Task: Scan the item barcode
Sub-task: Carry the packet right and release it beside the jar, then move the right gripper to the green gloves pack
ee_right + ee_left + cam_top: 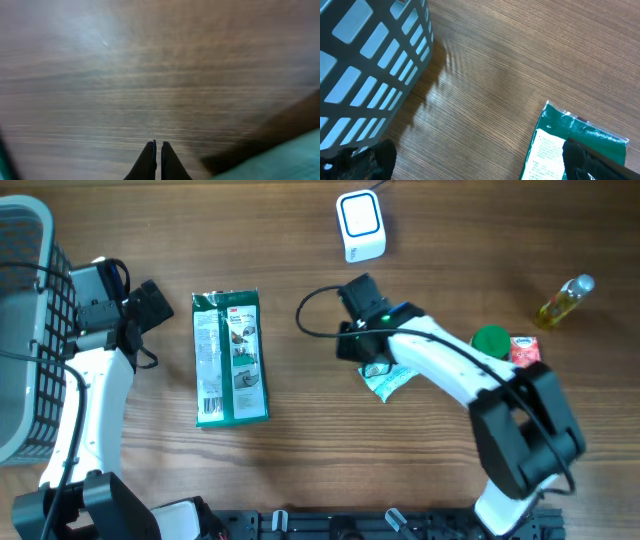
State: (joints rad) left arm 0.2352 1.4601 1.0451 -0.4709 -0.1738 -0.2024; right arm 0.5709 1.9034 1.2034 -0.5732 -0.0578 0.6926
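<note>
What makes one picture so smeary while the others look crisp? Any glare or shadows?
Right wrist view: streaky blur across the wooden table, likely from motion, with a pale glare patch at upper left; only the shut tool looks crisp. Left wrist view: sharp wood grain, and the basket throws a soft shadow. Overhead view: even light, and the green packet is clear.

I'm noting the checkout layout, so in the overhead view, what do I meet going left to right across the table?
Basket → green packet → scanner → green lid → small carton → bottle. Left out: the sachet, which overlaps the scanner's span.
</note>
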